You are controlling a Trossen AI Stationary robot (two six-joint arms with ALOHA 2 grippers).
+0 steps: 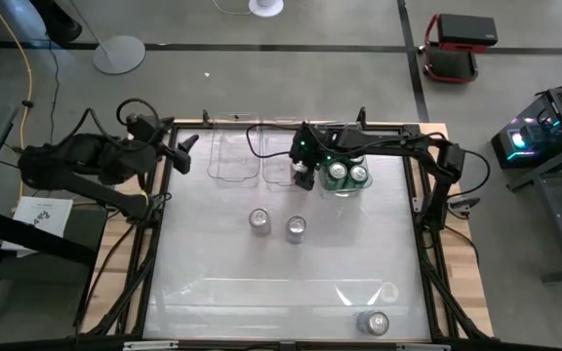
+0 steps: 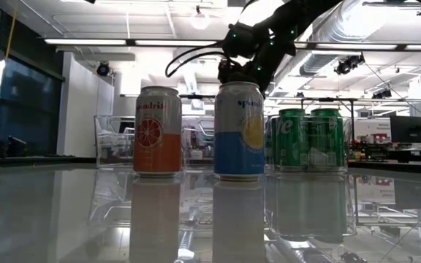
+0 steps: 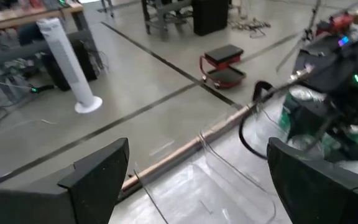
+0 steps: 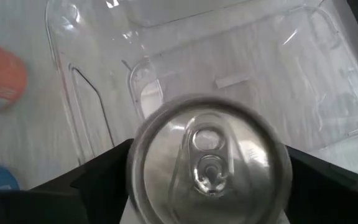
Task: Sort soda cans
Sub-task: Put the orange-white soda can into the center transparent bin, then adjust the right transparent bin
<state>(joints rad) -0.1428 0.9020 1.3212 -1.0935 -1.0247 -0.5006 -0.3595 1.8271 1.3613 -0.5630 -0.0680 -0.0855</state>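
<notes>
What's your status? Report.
Left gripper open, parked at the side. Right gripper at a soda can over clear bins. Three cans loose. Path unobstructed.

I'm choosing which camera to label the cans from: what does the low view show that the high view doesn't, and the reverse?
Only the low view shows can bodies: an orange can, a blue-and-yellow can and the sides of two green cans. Only the high view shows a lone can near the table's front edge, the clear bins from above and the left end effector parked at the table's left edge. Both show the right end effector above the bins.
</notes>
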